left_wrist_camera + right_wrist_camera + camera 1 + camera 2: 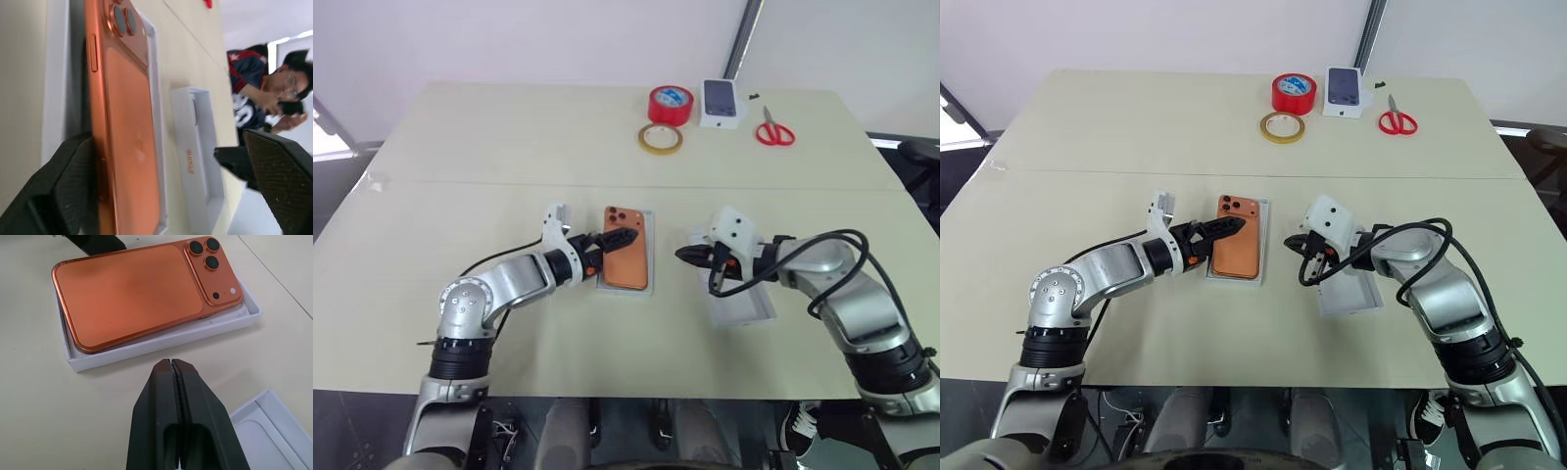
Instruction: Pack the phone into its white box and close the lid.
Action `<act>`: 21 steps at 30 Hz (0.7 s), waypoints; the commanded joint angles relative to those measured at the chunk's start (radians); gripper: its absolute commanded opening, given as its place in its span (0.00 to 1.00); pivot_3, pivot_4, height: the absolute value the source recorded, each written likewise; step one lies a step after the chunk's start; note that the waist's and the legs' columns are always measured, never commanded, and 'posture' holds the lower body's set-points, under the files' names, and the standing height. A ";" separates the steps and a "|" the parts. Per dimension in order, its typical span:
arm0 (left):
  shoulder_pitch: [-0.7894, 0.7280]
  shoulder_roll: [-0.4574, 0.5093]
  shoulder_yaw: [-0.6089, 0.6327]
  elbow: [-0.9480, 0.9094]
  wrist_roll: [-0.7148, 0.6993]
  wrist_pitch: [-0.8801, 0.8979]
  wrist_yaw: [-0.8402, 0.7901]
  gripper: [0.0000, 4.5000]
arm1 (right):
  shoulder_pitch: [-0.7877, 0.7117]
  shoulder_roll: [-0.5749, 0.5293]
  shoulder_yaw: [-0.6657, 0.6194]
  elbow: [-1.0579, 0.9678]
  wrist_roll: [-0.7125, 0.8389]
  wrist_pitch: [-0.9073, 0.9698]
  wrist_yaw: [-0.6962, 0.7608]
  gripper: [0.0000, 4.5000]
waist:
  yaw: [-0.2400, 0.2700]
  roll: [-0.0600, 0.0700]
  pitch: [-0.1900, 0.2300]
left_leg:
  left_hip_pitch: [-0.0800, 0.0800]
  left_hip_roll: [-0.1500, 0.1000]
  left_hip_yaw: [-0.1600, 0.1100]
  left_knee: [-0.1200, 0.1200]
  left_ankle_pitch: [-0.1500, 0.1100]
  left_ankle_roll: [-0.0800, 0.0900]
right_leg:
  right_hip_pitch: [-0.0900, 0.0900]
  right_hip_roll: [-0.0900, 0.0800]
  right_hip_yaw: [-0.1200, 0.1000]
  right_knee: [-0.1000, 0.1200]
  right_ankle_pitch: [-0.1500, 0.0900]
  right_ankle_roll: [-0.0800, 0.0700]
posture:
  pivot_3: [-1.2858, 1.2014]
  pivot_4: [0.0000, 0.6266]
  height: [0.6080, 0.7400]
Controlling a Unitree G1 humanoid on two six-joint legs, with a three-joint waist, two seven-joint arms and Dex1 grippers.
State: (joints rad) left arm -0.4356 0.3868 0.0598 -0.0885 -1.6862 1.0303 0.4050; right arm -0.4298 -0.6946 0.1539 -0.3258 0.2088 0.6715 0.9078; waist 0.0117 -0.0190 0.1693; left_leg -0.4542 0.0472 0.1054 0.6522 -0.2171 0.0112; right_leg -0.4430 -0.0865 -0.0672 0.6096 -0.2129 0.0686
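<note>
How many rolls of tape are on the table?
2. A red roll of tape stands at the far side of the table, beside a small white box. A thinner yellow roll of tape lies flat just in front of the red one, nearer the robot.

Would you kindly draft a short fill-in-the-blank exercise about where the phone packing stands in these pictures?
1. The phone lies in the white box with its ____ side facing up.
2. The right tool has its fingers ____.
3. The lid lies on the table under the robot's ____ arm.
4. The scissors at the table's far edge have ____ handles.

Missing words: back (camera); shut; right; red
</note>
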 commanded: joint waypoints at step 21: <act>-0.043 0.275 -0.145 -0.125 0.728 -0.029 -0.403 0.13 | -0.227 0.082 0.211 0.101 -0.204 0.072 -0.138 0.00 | 0.001 0.000 0.000 | 0.001 0.001 0.001 -0.003 0.001 -0.002 | -0.002 -0.001 0.000 0.001 0.000 0.000 | 0.52 0.24 1.00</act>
State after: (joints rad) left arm -0.4778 0.6691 -0.0886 -0.1955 -1.0018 1.0308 0.0413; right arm -0.6230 -0.6196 0.3718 -0.2083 0.0233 0.7574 0.7866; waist 0.0122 -0.0187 0.1697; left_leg -0.4540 0.0475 0.1070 0.6490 -0.2166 0.0088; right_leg -0.4456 -0.0877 -0.0667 0.6108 -0.2131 0.0686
